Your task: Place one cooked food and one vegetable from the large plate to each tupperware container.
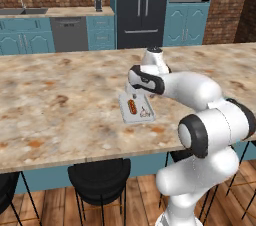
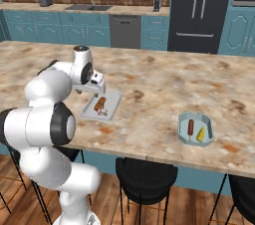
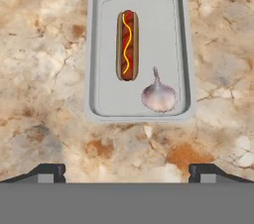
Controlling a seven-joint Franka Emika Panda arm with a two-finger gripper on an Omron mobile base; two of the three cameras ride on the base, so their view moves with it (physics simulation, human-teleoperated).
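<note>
Rectangular pale grey tray (image 3: 139, 52) on the speckled stone counter (image 3: 44, 69), holding the hot dog in a bun (image 3: 127, 44) with the whitish garlic bulb (image 3: 158, 95) just beside it. Octagonal pale blue tray (image 2: 196, 128), well apart along the same counter, holding the sausage on a stick (image 2: 191, 128) beside the slim yellow corn piece (image 2: 200, 134).

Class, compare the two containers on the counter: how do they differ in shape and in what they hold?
The rectangular container has four straight sides; the octagonal container has eight. The rectangular one holds a hot dog in a bun and a garlic bulb; the octagonal one holds a sausage on a stick and a yellow corn piece. Both are shallow, pale trays with raised rims.
</note>
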